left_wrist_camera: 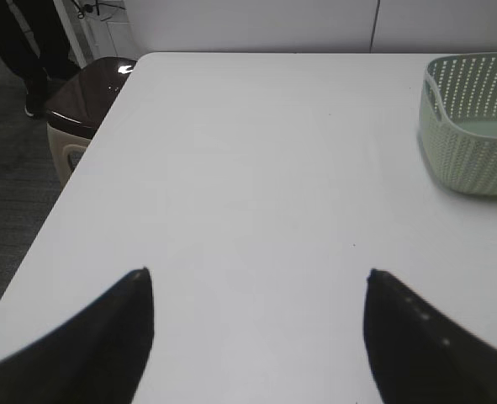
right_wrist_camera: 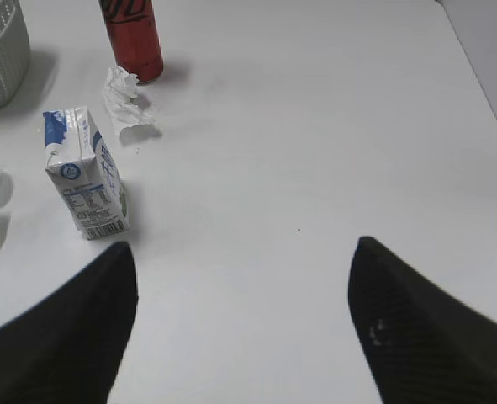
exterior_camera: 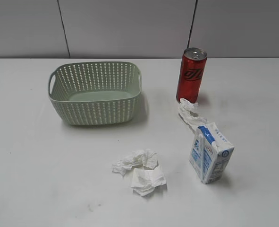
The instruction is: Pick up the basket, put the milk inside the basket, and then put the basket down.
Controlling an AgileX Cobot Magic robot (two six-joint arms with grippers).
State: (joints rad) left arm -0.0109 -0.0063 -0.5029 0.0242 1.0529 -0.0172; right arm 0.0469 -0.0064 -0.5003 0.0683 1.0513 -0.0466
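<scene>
Nearest the camera, the milk carton (exterior_camera: pixel 210 152) stands upright on the white worktop (exterior_camera: pixel 35 165), in front of the red soda can (exterior_camera: pixel 191 74) with crumpled tissue (exterior_camera: pixel 190 113) between them, and the sage-green basket (exterior_camera: pixel 96 92) sits empty, well left of the can. The basket comes first, probably by a cut-out handle, lifted level. Both the left hand (left_wrist_camera: pixel 256 273) and right hand (right_wrist_camera: pixel 241 242) hover spread wide, gripping nothing.
</scene>
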